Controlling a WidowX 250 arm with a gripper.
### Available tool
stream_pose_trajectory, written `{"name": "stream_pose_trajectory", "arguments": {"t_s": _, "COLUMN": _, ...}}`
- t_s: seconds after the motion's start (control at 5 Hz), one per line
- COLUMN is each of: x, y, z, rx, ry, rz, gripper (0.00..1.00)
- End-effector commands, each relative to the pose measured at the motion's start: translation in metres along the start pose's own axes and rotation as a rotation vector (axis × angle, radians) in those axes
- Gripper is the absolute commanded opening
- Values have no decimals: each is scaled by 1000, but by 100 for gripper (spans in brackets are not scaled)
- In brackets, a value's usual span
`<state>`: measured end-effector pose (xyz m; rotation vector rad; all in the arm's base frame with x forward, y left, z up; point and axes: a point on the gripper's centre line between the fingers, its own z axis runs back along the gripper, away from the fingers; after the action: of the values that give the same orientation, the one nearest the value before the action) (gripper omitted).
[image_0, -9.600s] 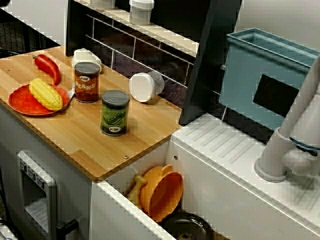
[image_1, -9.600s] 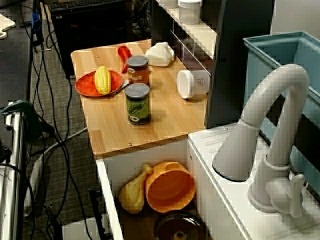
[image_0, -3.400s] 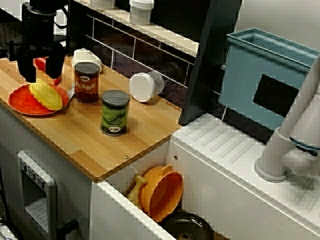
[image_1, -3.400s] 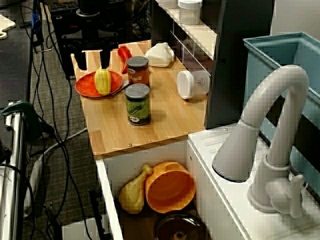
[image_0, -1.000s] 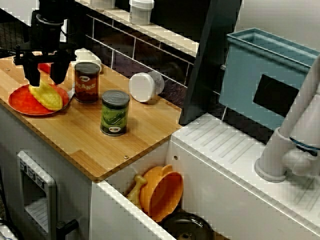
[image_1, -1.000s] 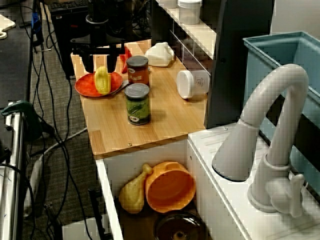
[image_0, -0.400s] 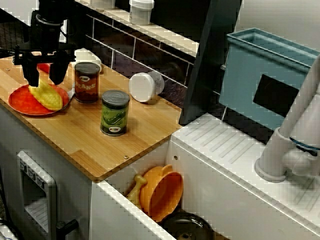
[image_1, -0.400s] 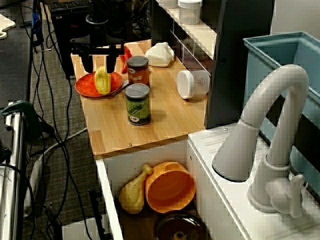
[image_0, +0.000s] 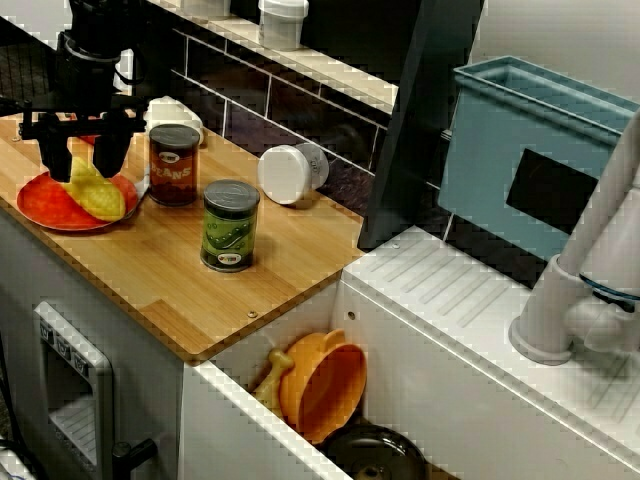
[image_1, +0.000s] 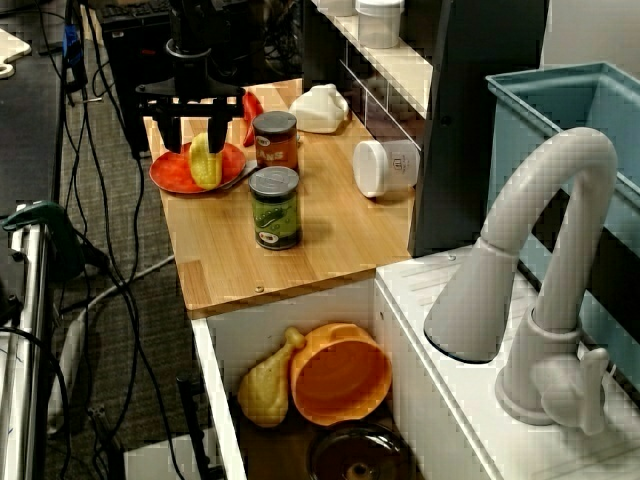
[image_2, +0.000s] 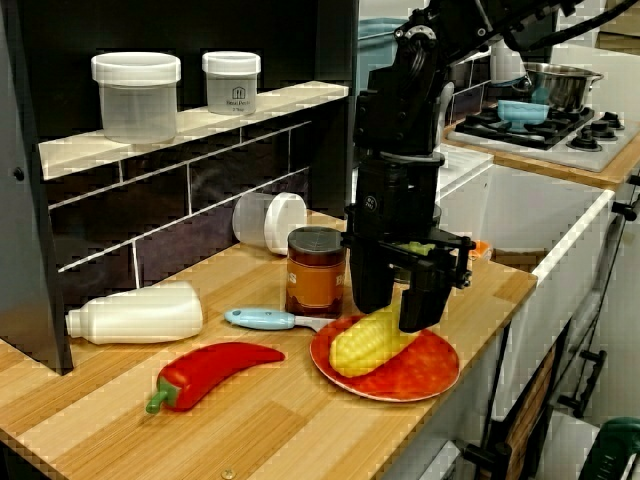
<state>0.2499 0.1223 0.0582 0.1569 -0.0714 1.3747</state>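
Gripper (image_0: 84, 174) stands upright over the left end of the counter (image_0: 150, 270), its fingers open on either side of the far end of the corn (image_0: 100, 195). From that end the corn's long axis slants toward the near right. Its near end rests on the red plate (image_0: 38, 208), just left of the beans can (image_0: 174, 165).

Wooden counter (image_0: 160, 270) with plate (image_0: 35, 203), cans (image_0: 230, 226), pepper (image_2: 212, 369)

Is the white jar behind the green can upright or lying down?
Lying down: the white jar rests on its side on the counter, lid facing sideways.
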Motion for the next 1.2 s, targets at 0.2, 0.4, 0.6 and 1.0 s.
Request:
{"name": "stream_pose_trajectory", "arguments": {"t_s": 0.2, "x": 5, "y": 0, "z": -5, "rx": -12, "ry": -49, "rz": 39, "gripper": 100}}
{"name": "stream_pose_trajectory", "arguments": {"t_s": 0.4, "x": 6, "y": 0, "z": -5, "rx": -9, "ry": -51, "rz": 45, "gripper": 100}}
{"name": "stream_pose_trajectory", "arguments": {"t_s": 0.6, "x": 9, "y": -4, "z": -5, "rx": -5, "ry": -50, "rz": 44, "gripper": 100}}
{"name": "stream_pose_trajectory", "arguments": {"t_s": 1.0, "x": 11, "y": -5, "z": -1, "rx": -1, "ry": -34, "rz": 43, "gripper": 100}}
